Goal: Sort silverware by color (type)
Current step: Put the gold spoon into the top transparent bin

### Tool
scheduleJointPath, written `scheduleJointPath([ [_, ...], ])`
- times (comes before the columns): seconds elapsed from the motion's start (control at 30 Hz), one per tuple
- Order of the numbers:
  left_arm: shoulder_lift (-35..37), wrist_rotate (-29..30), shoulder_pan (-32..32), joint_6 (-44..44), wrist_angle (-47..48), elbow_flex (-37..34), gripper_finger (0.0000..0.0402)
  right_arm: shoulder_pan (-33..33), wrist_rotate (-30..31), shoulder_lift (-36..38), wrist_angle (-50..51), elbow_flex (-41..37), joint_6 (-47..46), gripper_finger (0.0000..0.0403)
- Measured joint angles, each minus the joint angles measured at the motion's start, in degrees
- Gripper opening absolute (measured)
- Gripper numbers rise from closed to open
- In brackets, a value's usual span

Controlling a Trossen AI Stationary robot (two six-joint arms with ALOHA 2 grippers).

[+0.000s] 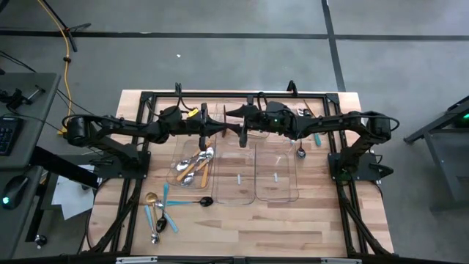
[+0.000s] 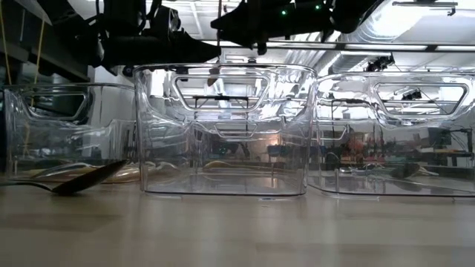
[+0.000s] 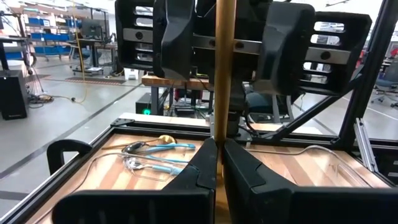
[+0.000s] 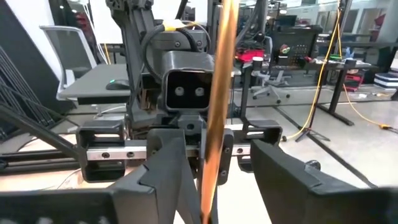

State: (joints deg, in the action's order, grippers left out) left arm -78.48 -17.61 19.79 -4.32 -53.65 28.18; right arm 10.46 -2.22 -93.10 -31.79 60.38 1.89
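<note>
A long all-gold utensil (image 3: 224,74) hangs upright in the air above the far ends of the clear trays, between the two grippers. My left gripper (image 3: 217,146) (image 1: 218,132) is shut on it. My right gripper (image 4: 217,149) (image 1: 236,129) faces it from the table's right, open, with one finger on each side of the gold shaft (image 4: 217,93). Orange-handled and silver spoons (image 1: 194,165) lie in the left tray. A dark spoon with a teal handle (image 1: 199,200) lies on the table in front of it. My left gripper pinches the gold utensil's shaft (image 3: 218,134) between its two fingers, coming level from the table's left with the fingers crossing it. The utensil is lifted clear and stands upright between the two grippers. My right gripper is open around the shaft, which stands upright near the fingertips; I cannot tell whether they touch.
Three clear trays stand side by side: left (image 1: 178,176), middle (image 1: 234,192), right (image 1: 275,192). A gold spoon and light-blue-handled pieces (image 1: 157,213) lie near the table's front left. A spoon (image 1: 300,151) and a teal handle (image 1: 317,138) lie right of the trays.
</note>
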Motion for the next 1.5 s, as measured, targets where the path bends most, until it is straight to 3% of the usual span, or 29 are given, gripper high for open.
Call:
scheduleJointPath([
  [0.1, 0.0, 0.0, 0.0, 0.0, 0.0, 0.0, 0.0, 0.0, 0.0, 0.0, 0.4, 0.0, -0.4, 0.0138],
  [0.3, 0.0, 0.5, 0.0, 0.1, 0.1, 0.0, 0.0, 0.0, 0.2, 0.0, 1.6, 0.0, -1.9, 0.0016],
  [0.53, 0.0, 0.5, 0.0, 0.1, 0.3, 0.0, 0.001, 0.0, 0.2, 0.1, 2.2, 0.0, -2.0, 0.0009],
  [0.8, 0.8, 0.2, 0.0, -0.1, 1.0, 0.0, 0.0059, 0.0, 1.2, 4.1, 10.1, -0.2, -0.4, 0.0006],
  [1.13, 12.0, 0.1, 0.3, 2.4, 15.3, 0.0, 0.0132, 0.0, 8.2, 12.7, 24.1, -0.2, 0.1, 0.0005],
  [1.33, 19.1, -0.2, 0.5, 3.4, 23.8, -0.1, 0.0144, -0.3, 11.3, 13.8, 29.4, -0.2, 0.1, 0.0005],
  [1.5, 23.1, 0.4, 0.5, 3.5, 23.4, -2.8, 0.0145, -0.6, 11.9, 13.8, 29.9, -0.2, 0.6, 0.0005],
])
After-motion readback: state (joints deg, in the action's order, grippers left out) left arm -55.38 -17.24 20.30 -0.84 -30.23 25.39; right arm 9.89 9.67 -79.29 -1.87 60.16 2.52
